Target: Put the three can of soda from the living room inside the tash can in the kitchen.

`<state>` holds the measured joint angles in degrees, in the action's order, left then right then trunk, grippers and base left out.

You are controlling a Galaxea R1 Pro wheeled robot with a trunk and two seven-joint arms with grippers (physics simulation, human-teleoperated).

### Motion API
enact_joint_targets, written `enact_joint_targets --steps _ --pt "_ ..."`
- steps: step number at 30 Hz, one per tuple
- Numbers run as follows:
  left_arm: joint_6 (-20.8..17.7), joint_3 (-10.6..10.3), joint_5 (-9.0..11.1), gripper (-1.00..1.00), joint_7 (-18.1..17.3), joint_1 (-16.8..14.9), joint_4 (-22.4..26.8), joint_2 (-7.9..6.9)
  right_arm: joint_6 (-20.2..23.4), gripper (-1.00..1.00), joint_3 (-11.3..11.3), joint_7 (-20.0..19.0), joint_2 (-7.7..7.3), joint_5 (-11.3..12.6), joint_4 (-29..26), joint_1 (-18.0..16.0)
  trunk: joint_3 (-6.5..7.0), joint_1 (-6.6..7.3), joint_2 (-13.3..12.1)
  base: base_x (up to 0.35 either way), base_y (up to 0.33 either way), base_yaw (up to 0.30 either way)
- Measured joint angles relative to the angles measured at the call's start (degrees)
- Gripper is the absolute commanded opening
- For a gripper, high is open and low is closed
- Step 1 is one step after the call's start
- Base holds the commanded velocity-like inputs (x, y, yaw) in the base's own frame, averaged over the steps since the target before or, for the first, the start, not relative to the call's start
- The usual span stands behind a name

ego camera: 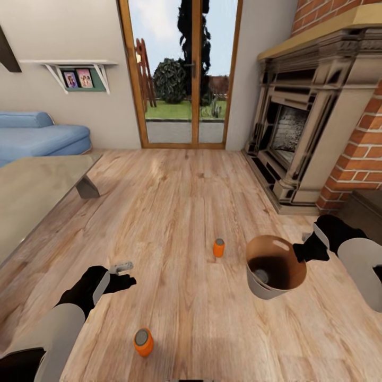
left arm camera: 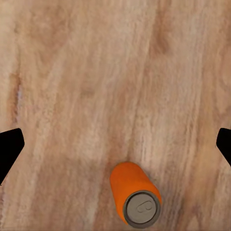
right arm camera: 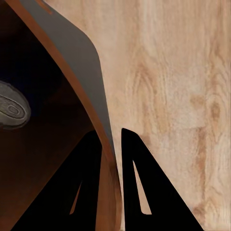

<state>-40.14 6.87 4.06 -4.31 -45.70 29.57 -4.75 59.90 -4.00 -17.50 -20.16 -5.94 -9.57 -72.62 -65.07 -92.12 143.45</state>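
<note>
Right gripper (right arm camera: 109, 144) jaws pinch the trash can (ego camera: 263, 289) wall; one can (right arm camera: 10, 108) lies inside. Left gripper (left arm camera: 115, 144) jaws spread above the floor (ego camera: 175, 212), orange can (left arm camera: 134, 198) off-centre. Risk: closing misaligned topples it.

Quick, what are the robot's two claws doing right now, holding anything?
Left gripper: open, empty, above the orange can.
Right gripper: shut on the trash can's wall.
</note>
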Motion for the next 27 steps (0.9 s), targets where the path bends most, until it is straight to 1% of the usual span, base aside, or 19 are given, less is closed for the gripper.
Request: enact_joint_targets --steps 2,4,7,10,12,13,16,18,19,20,23,24,27 --pt "-0.01 -0.04 0.00 1.00 0.00 0.00 0.06 0.11 0.01 -1.00 -0.16 0.03 -0.02 -0.02 0.69 -0.86 -0.60 -0.05 0.03 0.000 0.000 0.000" --pt "-0.02 -0.08 0.07 1.00 -0.18 -0.05 0.09 0.86 -0.03 -1.00 -1.16 0.03 -0.04 -0.39 1.59 -1.84 -1.22 -0.11 0.05 0.000 0.000 0.000" --pt "-0.09 -0.10 0.11 1.00 -0.50 -0.07 -0.04 2.68 -0.07 -1.00 -2.67 0.04 -0.07 -0.95 2.71 -3.06 -2.14 -0.18 0.09 0.000 0.000 0.000" --pt "-0.10 -0.10 0.02 1.00 -0.38 -0.08 -0.10 3.31 -0.06 -1.00 -3.14 0.03 0.03 -0.91 4.96 -4.73 -3.07 -0.26 0.13 0.000 0.000 0.000" --pt "-0.12 -0.10 -0.03 1.00 -0.31 -0.08 -0.14 3.51 -0.03 -1.00 -3.03 0.02 0.11 -0.55 6.66 -6.10 -3.69 -0.31 0.16 0.000 0.000 0.000" --pt "-0.18 -0.10 -0.05 1.00 -0.26 -0.08 -0.16 3.64 -0.02 -1.00 -3.13 0.02 0.18 -0.46 8.19 -7.39 -3.99 -0.33 0.18 0.000 0.000 0.000" --pt "-0.51 -0.11 -0.08 1.00 -0.14 -0.07 -0.19 3.79 0.01 -1.00 -2.76 0.01 0.24 -0.11 9.88 -8.99 -4.92 -0.41 0.21 0.000 0.000 0.000" --pt "-0.79 -0.11 -0.10 1.00 -0.03 -0.08 -0.21 3.93 0.00 -1.00 -3.55 0.02 0.27 -0.08 10.79 -10.25 -5.54 -0.47 0.24 0.000 0.000 0.000" --pt "-0.89 -0.11 -0.10 1.00 0.05 -0.08 -0.21 3.97 0.03 -1.00 -4.58 0.02 0.28 0.18 11.17 -10.91 -5.85 -0.49 0.26 0.000 0.000 0.000" --pt "-0.98 -0.11 -0.11 1.00 0.11 -0.08 -0.21 4.01 0.02 -1.00 -6.06 0.03 0.33 0.20 11.50 -11.93 -6.16 -0.51 0.27 0.000 0.000 0.000" --pt "-1.04 -0.11 -0.14 1.00 0.15 -0.09 -0.21 4.03 -0.10 -1.00 -8.27 0.09 0.40 -0.92 11.75 -12.98 -7.09 -0.60 0.31 0.000 0.000 0.000" --pt "-1.05 -0.11 -0.15 1.00 0.15 -0.09 -0.21 4.03 -0.11 -1.00 -8.63 0.07 0.41 -1.09 11.79 -13.14 -7.40 -0.62 0.32 0.000 0.000 0.000" --pt "-1.07 -0.11 -0.18 1.00 0.17 -0.09 -0.35 4.04 -0.05 -1.00 -8.98 0.03 0.42 -0.58 11.86 -13.74 -8.33 -0.70 0.36 0.000 0.000 0.000"
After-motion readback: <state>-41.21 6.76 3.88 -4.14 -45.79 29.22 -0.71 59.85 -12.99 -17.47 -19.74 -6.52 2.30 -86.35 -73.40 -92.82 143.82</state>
